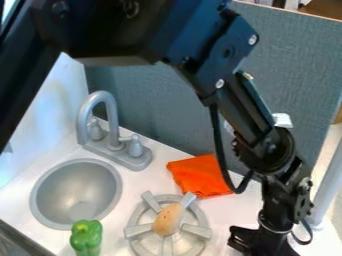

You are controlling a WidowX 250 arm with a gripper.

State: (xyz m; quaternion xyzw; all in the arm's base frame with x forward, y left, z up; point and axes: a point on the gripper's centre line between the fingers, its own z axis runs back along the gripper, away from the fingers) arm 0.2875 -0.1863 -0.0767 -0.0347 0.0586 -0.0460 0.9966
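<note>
Item: my gripper [248, 241], at lower right; whether wide or narrow, I could not tell. Item: tan oval food [168, 219], which lay on the grey burner [141, 230]. Item: orange cloth [202, 176], beyond the burner.

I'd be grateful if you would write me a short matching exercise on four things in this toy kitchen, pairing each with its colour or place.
1. Cloth
2. Oval item
3. Faucet
4. Pepper

A. Lying on the burner
B. Green
C. Orange
D. Standing beside the sink basin

Right pairs: 1-C; 2-A; 3-D; 4-B
</note>
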